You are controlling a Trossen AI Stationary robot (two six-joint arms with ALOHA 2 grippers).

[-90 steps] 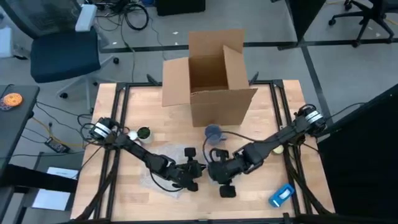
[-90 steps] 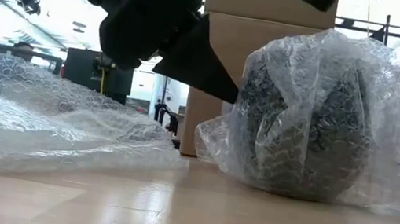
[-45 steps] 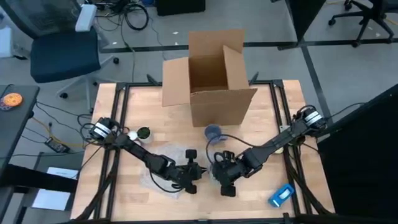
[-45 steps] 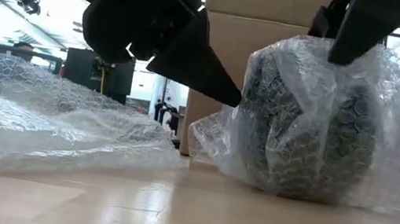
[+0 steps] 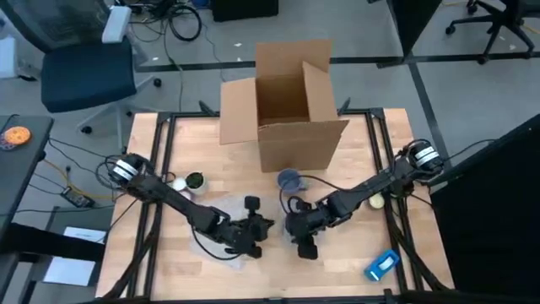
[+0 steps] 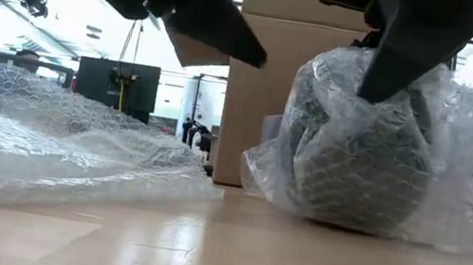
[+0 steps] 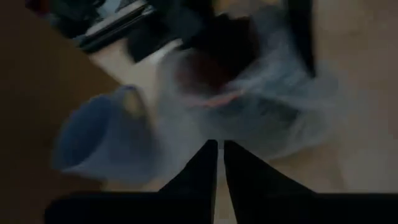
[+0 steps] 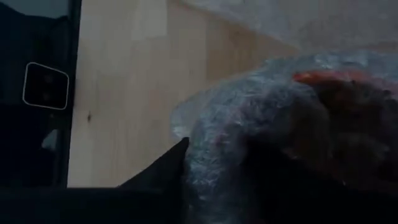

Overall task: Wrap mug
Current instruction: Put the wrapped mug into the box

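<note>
The mug (image 6: pixel 356 150) lies on the table bundled in clear bubble wrap, also seen in the left wrist view as the mug (image 7: pixel 249 93) and in the right wrist view as the mug (image 8: pixel 292 124). The loose part of the bubble wrap (image 6: pixel 56 143) spreads over the table toward the left arm. My right gripper (image 6: pixel 386 75) comes down onto the top of the bundle. My left gripper (image 6: pixel 257 58) hangs shut beside and above the bundle, clear of it; its fingers (image 7: pixel 219 158) lie together. My right gripper has the bubble wrap on the mug's upper side (image 8: pixel 211 155) between its fingers; one finger (image 8: pixel 165 168) shows beside the wrap and the other is mostly hidden behind the bundle. The fingers come slanting from above. The bundle rests on the table, with its wrap dented under the finger (image 6: pixel 396 67).
An open cardboard box (image 5: pixel 283 101) stands at the table's far side, with a blue cup (image 5: pixel 289 179) in front of it. A small white and green thing (image 5: pixel 192 181) lies at the left and a blue packet (image 5: pixel 381 263) near the front right.
My left gripper has risen and drawn back from the bundle, whose side its tip touched a second ago; it now hangs clear. My right gripper has come down onto the bundle's top, and the bundle has shifted slightly on the table.
</note>
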